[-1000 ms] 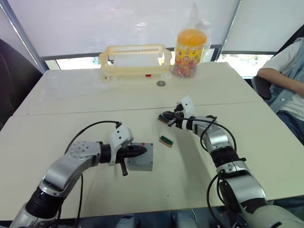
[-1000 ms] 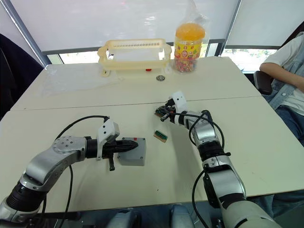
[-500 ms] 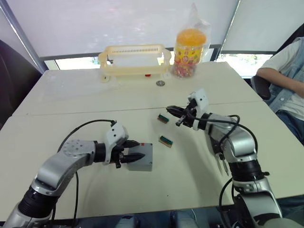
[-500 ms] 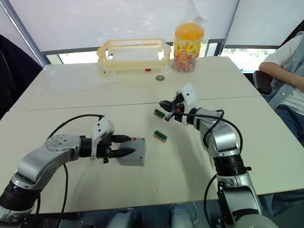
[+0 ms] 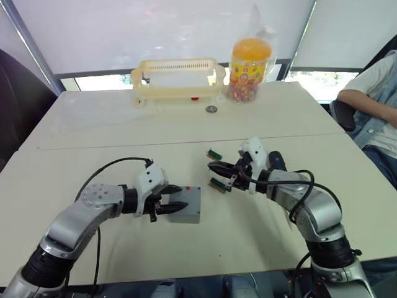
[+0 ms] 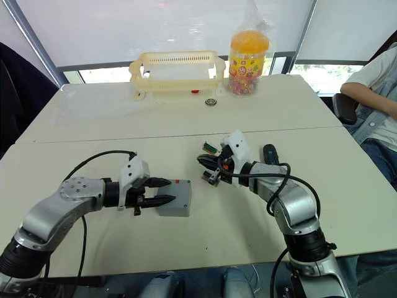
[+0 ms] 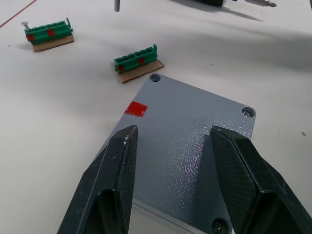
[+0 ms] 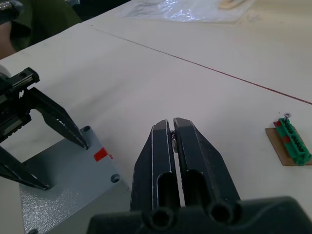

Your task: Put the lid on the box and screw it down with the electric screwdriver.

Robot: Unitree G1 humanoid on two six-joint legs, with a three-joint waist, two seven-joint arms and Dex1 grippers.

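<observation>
Left gripper [image 7: 170, 161]: fingers partly open, nothing held, tips straddling the left part of the lid [image 7: 192, 146] from just above. The lid lies flat on the box [image 5: 185, 213], whose grey side wall shows beneath it in the head views. Screw heads sit in at least two corner holes; the corner hole near the red mark [image 7: 135, 109] looks empty.

Right gripper [image 8: 173, 141]: fingers pressed together, with a small metal piece pinched between the tips, possibly a screw; too small to be sure. This gripper hovers above the counter [image 5: 93, 130] to the right of the box and slightly farther away, tips pointing left toward it.

Two green terminal blocks: one [image 5: 217, 184] just beneath the right fingers, the other [image 5: 214, 154] farther away. The electric screwdriver [image 6: 271, 153] lies on the counter behind the right forearm, partly hidden, long axis running roughly near-to-far, bit end not visible in the head views.

Far side of the counter: yellow basket [image 5: 177, 79], orange-lidded jar [image 5: 248, 62], small round metal item [image 5: 211, 109]. A person [image 5: 372, 93] sits at the far right.

Judgement: the lid is placed, and fastening is under way. The box lies left of and nearer than the right fingers; the screwdriver is nearer the right arm.
</observation>
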